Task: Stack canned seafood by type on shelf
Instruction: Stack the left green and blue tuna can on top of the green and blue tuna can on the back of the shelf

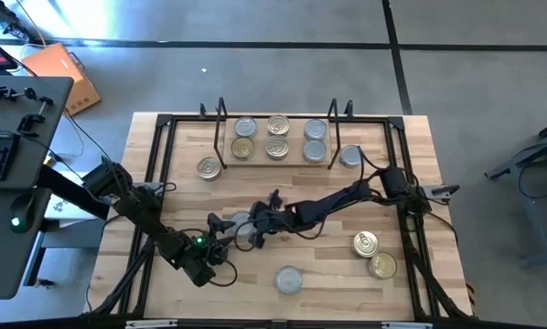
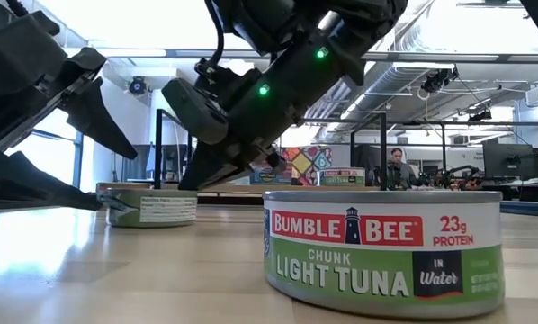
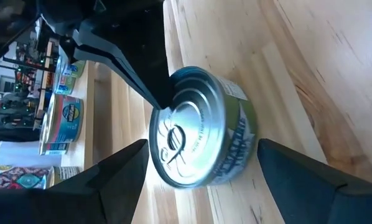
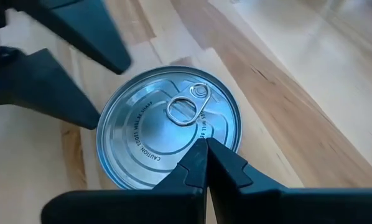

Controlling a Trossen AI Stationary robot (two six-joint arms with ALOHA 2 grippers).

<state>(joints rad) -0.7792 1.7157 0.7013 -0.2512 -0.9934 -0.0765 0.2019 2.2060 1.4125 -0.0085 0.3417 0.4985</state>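
While shelf (image 1: 275,161) holds six tins, left fingers (image 3: 120,171) apart just short of silver tin (image 3: 198,127); right fingers (image 4: 206,163) together atop it.

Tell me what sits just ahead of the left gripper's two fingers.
A silver-topped tuna tin with a ring pull, in the left wrist view. The open left gripper is just short of it; the shut right gripper rests on its lid.

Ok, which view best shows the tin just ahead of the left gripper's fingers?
The right wrist view: the tin fills it, ring pull unobstructed. Left wrist view shows its top and label side-on; the high view, mostly hidden under the arms; the low view, a distant side.
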